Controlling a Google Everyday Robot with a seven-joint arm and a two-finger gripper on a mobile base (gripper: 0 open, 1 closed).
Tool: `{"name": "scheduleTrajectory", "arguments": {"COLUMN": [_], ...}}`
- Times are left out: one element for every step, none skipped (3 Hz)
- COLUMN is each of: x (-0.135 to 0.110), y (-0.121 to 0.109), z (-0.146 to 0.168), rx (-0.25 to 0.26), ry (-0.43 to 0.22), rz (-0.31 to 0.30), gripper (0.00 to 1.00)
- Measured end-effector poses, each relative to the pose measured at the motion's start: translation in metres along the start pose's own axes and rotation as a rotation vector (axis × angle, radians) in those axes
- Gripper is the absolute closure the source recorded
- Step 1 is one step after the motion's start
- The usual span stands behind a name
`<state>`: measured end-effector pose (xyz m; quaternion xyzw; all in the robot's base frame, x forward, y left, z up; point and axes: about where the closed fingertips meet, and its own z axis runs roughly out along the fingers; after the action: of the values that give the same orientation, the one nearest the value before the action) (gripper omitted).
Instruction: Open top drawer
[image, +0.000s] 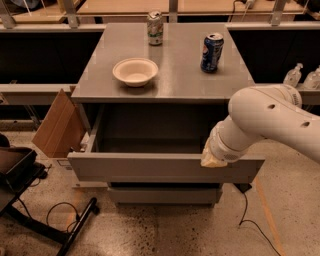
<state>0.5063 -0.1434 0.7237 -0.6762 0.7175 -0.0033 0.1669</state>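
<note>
Top drawer (150, 167): stands well out from the cabinet, flat grey front towards the camera, grey inner box exposed behind it. Nothing visible inside. Below it, a narrower drawer front (165, 194) sits closed.

Gripper (214, 160): at the top edge of the drawer front, right of centre, touching or hooked over the rim. Likely reason: the front has no handle, so the upper lip is the only purchase for a pull. The wrist hides the tip, so I cannot tell whether it is clenched or released.

Arm (270, 117): enters from the right, low and bent, so it keeps off the bench (175, 82).

Bench top: pale bowl (135, 71), a light can (155, 28) at the back, a blue can (212, 52) to the right. All upright and well apart from the gripper.

Cardboard piece (59, 125): leans beside the cabinet's left side, near the drawer's left corner.

Judgement: opening looks nearly or fully done.
</note>
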Motion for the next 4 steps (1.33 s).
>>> {"name": "scheduleTrajectory", "arguments": {"x": [0.0, -0.001, -0.001, 0.003], "y": [0.0, -0.001, 0.0, -0.004], "z": [-0.001, -0.013, -0.014, -0.011], "rx": [-0.003, -0.005, -0.007, 0.007], "ry": [0.02, 0.084, 0.089, 0.096], "rz": [-0.006, -0.018, -0.02, -0.006], "gripper": [0.35, 0.11, 0.0, 0.0]}}
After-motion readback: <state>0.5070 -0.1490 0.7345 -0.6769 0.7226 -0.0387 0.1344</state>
